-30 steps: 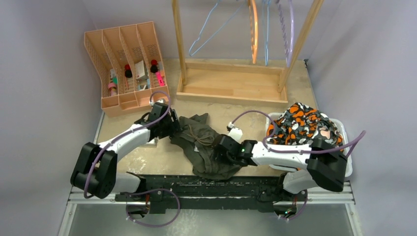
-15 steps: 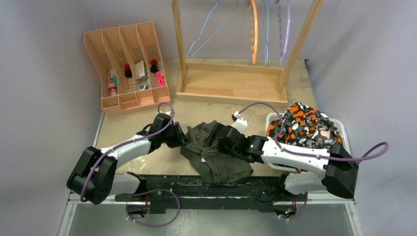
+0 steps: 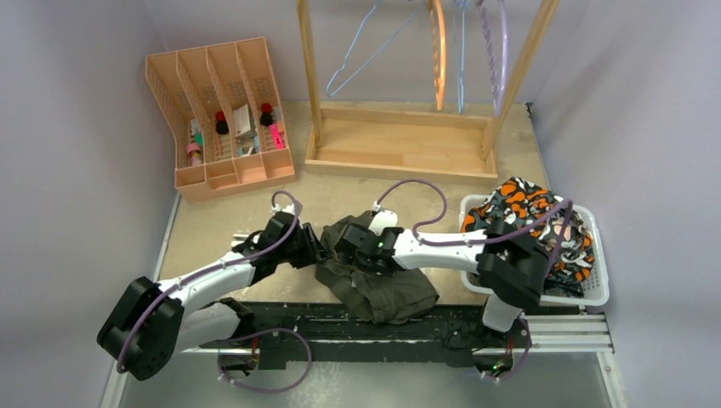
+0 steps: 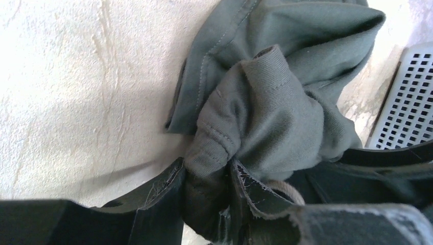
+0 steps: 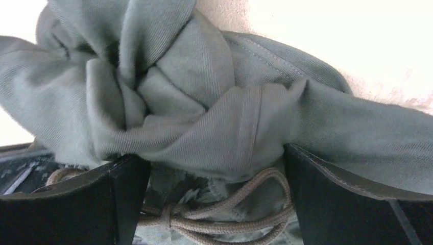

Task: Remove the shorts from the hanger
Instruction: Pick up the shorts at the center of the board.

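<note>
Since a sec ago, R gripper (image 3: pixel 353 246) was swung left & opened wide over olive shorts (image 3: pixel 378 285), lower middle of top view; L gripper (image 3: pixel 313 248) was clamped on their edge; shorts were already laid on table (image 3: pixel 221 225), off hangers (image 3: pixel 439 59), top middle.

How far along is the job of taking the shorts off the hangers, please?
Done: the hangers hang bare, and camouflage shorts lie in the basket. In hand: olive shorts lie bunched on the table, with the left tool pinching a fold and the right tool open astride them. Left: probably only getting the olive shorts into the basket.
</note>
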Controlling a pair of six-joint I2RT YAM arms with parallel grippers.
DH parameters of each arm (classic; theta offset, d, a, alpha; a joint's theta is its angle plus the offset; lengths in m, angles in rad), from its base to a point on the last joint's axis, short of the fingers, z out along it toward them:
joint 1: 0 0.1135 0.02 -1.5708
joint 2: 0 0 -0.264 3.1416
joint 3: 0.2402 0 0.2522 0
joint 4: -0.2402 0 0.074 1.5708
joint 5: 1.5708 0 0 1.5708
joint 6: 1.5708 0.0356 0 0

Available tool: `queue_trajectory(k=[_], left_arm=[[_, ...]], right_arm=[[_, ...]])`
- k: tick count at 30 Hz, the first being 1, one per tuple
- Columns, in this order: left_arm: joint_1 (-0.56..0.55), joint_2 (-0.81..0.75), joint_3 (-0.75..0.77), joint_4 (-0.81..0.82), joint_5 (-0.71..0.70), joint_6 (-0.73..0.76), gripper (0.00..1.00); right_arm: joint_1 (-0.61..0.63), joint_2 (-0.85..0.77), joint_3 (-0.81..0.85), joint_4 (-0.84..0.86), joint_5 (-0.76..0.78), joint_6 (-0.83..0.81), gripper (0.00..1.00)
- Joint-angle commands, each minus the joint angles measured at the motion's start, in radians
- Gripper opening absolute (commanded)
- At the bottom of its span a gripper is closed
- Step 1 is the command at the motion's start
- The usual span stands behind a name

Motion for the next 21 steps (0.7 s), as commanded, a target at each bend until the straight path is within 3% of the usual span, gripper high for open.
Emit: queue_trajectory(k=[1, 7, 9, 12, 14, 21], left_arm=[[-0.016, -0.032, -0.009, 0.004, -0.019, -0.028, 0.34], [-0.016, -0.121, 0.017, -0.098, -0.038, -0.017, 0.45], [-0.014, -0.163, 0.029, -0.135, -0.048, -0.008, 0.47], [-0.015, -0.219, 0.066, -0.222, -0.093, 0.008, 0.51], [-0.015, -0.252, 0.095, -0.293, -0.141, 0.016, 0.52], [-0.014, -0.387, 0.168, -0.445, -0.313, 0.003, 0.54]], right_arm=[[0.007, 0.076, 0.029, -0.057, -0.015, 0.092, 0.96], [-0.002, 0.146, -0.048, 0.056, -0.053, 0.063, 0.63], [-0.002, 0.185, -0.039, 0.055, -0.04, 0.033, 0.57], [-0.002, 0.228, -0.016, 0.024, -0.018, 0.006, 0.3], [-0.002, 0.215, -0.002, 0.003, 0.01, -0.021, 0.17], [-0.002, -0.036, 0.068, -0.077, 0.177, -0.216, 0.0]])
